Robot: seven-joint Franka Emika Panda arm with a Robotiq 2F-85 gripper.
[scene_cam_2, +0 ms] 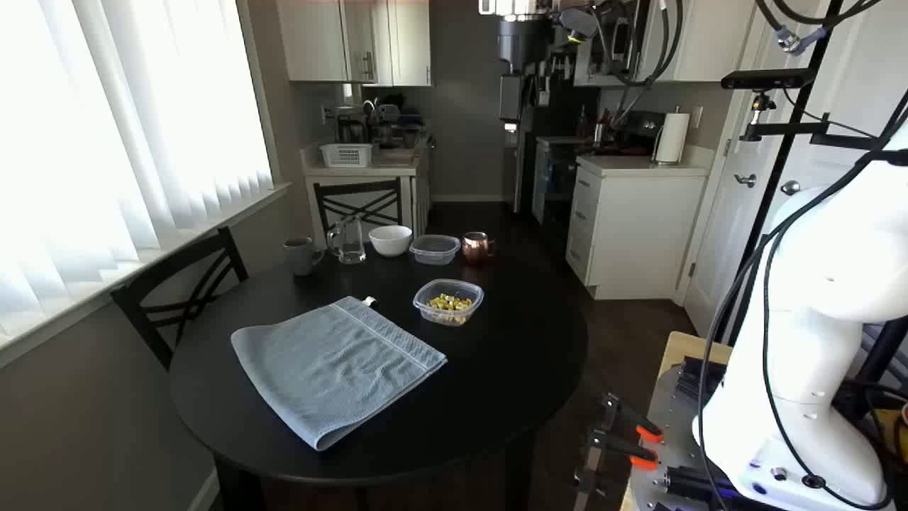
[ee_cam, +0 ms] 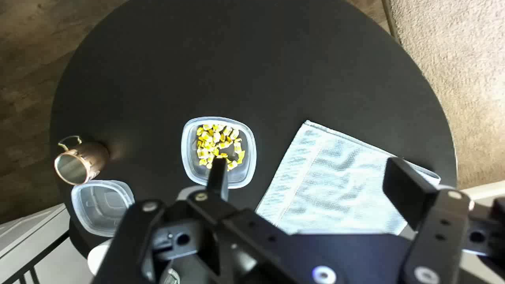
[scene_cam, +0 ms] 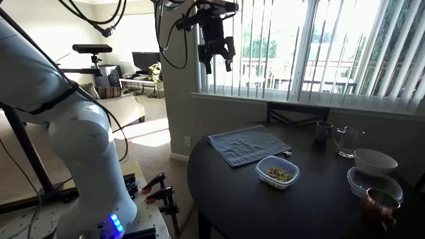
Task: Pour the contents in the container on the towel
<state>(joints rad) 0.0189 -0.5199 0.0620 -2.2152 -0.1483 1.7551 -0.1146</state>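
Plastic, see-through & squarish: our container (scene_cam: 279,162) sits upright on the dark surface (scene_cam_2: 489,404), near the towel (scene_cam_2: 340,369) w/o touching, w/ the contents (ee_cam: 211,144) in a loose yellowish heap inside. Our end effector (scene_cam: 218,65) hangs high over it all, aimed down, fingers (ee_cam: 217,181) spread wide, nothing held. Key thing for the next move: the container lies well below & off to one side, not in the gap. Per the wrist view, it's just up-picture of the finger at left, whose tip overlaps the rim there, while the towel is what shows btw. the two. So we'd prob. need a sideways shift plus a long descent to straddle one wall. No real long axis to match, it's approx. square, & only 1 arm, so no pick of hands. Wrist cam gives that offset best, but not the height, which both exterior views make obvious. Also only from the wrist: a dark patch amid the heap. Towel's white tag (scene_cam: 288,153) shows in both exterior views, tho we can't find it from the wrist, prob. behind the end effector.
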